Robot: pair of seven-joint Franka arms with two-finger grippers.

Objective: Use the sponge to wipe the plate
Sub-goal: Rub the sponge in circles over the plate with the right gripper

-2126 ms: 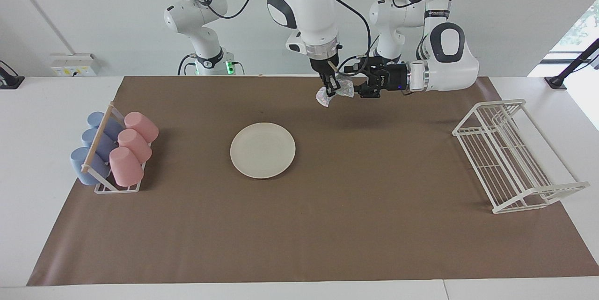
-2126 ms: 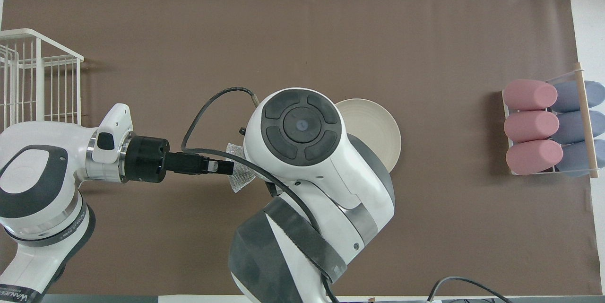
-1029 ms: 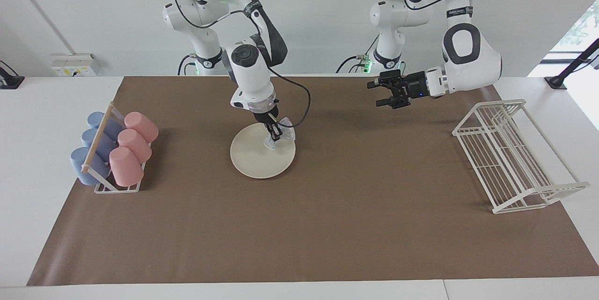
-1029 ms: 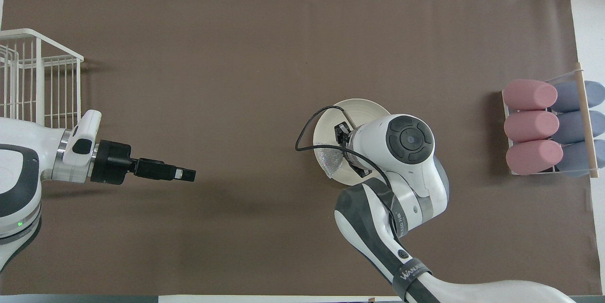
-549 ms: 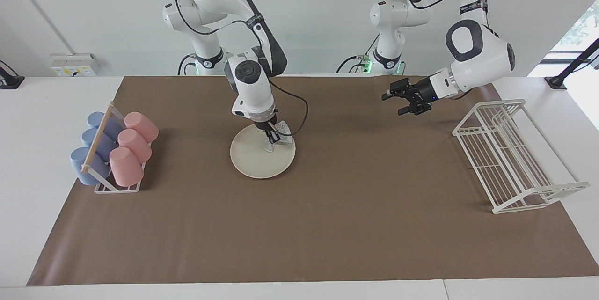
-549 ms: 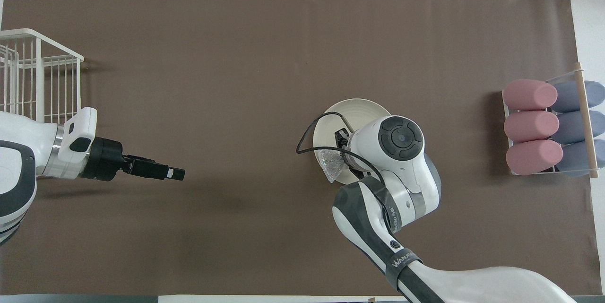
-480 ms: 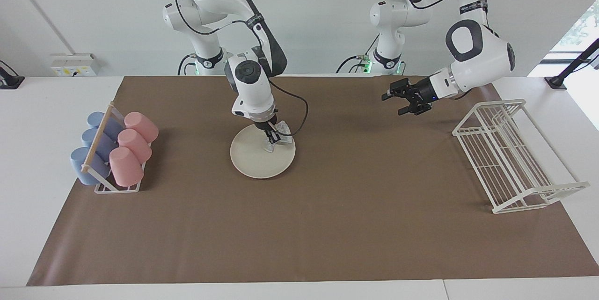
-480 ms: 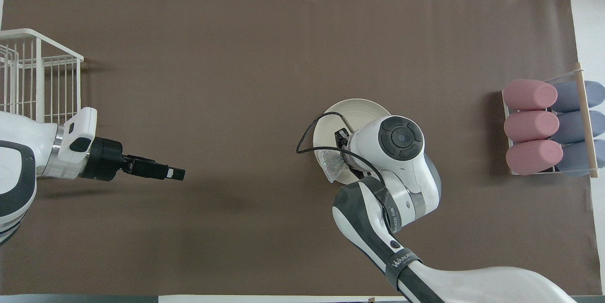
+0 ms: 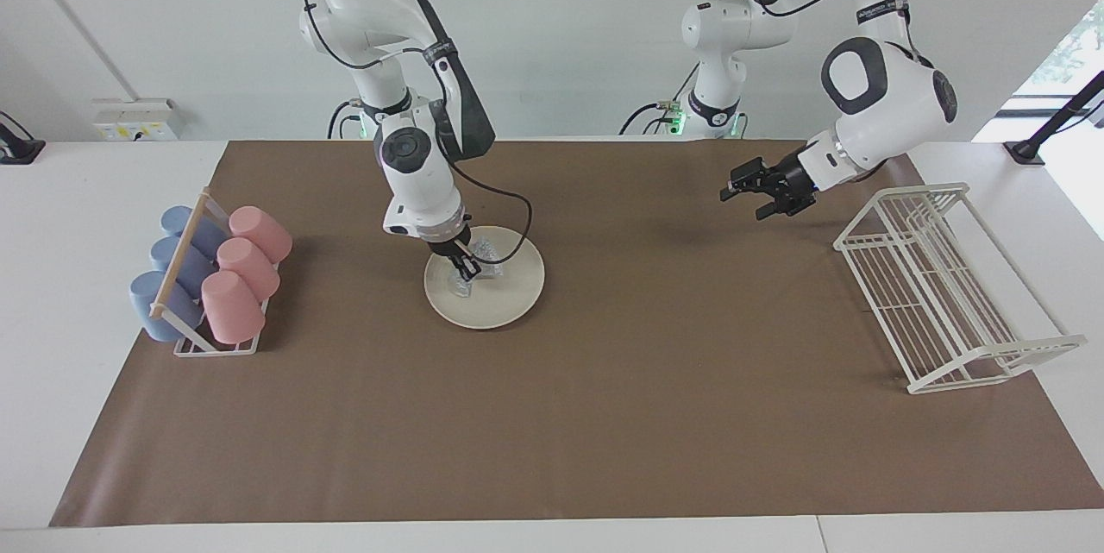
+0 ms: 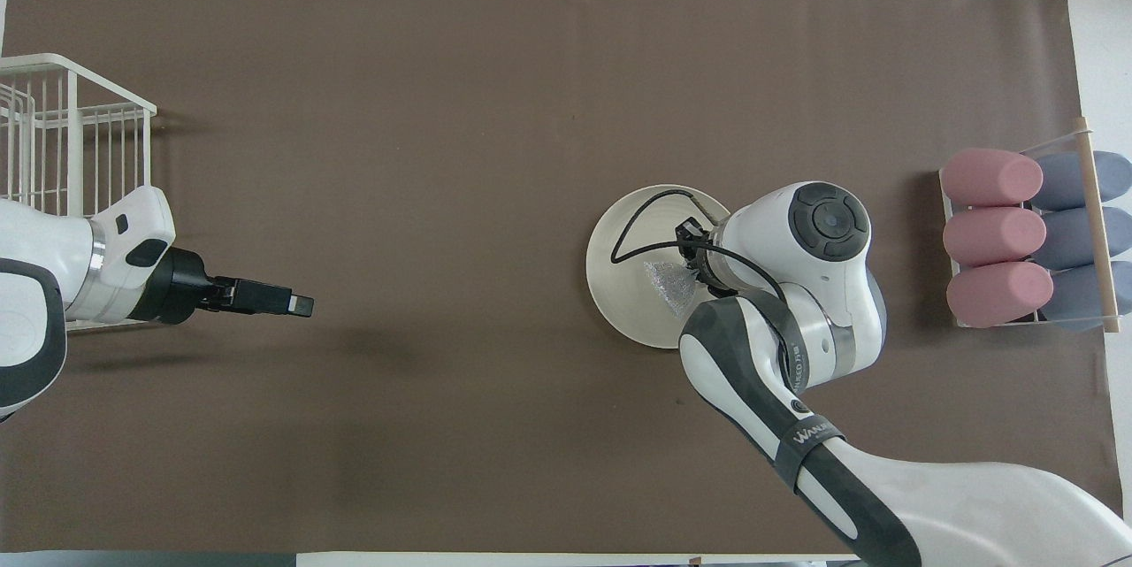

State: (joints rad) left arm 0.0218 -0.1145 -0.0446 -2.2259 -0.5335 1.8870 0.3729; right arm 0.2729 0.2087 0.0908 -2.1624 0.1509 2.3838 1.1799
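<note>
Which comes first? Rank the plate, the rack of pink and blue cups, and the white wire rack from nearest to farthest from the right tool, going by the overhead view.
1. The plate: directly under the right tool, which presses the sponge onto it.
2. The rack of pink and blue cups: at the right arm's end of the table.
3. The white wire rack: at the left arm's end, by the waiting left tool.

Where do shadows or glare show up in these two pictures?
Facing view: bright daylight washes out the window at the edge; a soft shadow lies on the brown mat under the left hand. Overhead view: that shadow is a faint dark patch.
</note>
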